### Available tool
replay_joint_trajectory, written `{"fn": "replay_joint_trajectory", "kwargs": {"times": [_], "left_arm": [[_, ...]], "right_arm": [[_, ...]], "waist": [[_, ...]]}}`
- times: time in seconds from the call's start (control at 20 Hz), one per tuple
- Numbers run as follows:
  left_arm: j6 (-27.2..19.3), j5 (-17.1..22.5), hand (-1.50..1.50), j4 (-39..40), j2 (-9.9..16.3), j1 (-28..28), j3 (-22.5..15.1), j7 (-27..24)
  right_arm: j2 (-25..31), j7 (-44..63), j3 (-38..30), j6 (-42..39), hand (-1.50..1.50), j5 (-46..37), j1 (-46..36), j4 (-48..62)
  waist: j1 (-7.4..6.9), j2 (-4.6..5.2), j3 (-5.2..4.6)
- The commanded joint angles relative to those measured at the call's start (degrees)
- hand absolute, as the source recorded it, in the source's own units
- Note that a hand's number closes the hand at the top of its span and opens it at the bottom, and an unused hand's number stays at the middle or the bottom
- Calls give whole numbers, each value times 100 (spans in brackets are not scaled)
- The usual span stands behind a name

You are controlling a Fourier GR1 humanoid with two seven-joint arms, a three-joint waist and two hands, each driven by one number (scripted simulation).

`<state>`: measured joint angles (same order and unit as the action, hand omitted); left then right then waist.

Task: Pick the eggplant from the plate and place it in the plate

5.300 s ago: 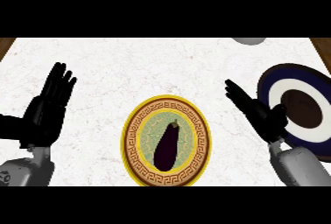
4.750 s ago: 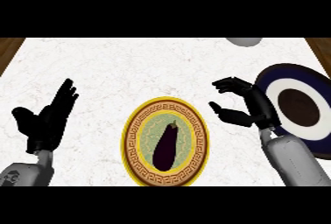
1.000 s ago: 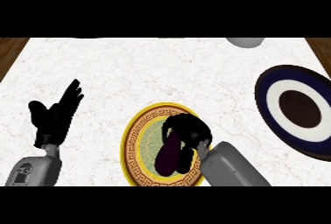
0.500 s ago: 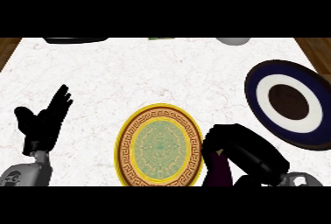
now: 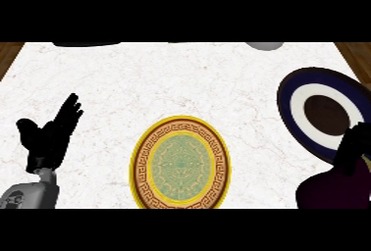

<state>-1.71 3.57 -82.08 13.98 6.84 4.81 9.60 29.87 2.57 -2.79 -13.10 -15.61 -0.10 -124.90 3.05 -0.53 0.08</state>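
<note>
The yellow plate [image 5: 181,164] with a green patterned centre lies at the lower middle of the counter with nothing on it. At the lower right, the dark purple eggplant [image 5: 334,190] is held off the counter, large in view, with my right hand [image 5: 357,143] curled round its upper end. They sit at the near edge of the navy and white plate [image 5: 324,112], which has a dark brown centre. My left hand [image 5: 48,135] rests open at the left, fingers up, apart from both plates.
A grey round object [image 5: 264,45] and a dark flat object [image 5: 87,44] show at the counter's far edge. Wooden borders run along the far left [image 5: 9,55] and far right [image 5: 358,53] of the white marble top.
My right hand closed on the eggplant on the yellow plate, lifted it off and carried it right to the navy plate's near edge. The left hand barely moved.
</note>
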Motion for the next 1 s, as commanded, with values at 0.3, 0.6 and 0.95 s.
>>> {"fn": "replay_joint_trajectory", "kwargs": {"times": [0.3, 0.6, 0.95], "left_arm": [[158, -42, 0, -333, -48, -237, -113, 47], [222, -122, 0, 369, -26, 483, 8, -81], [266, -71, 0, 526, -98, 545, 79, -150]], "right_arm": [[146, 45, -2023, -444, 150, 1594, 92, 1300], [496, -873, -2066, -319, 150, 805, -864, 3482], [972, -2267, -1736, -96, 150, -227, -1700, 5820]], "waist": [[-303, 46, -7], [-336, 71, -7], [-418, 99, -3]]}}
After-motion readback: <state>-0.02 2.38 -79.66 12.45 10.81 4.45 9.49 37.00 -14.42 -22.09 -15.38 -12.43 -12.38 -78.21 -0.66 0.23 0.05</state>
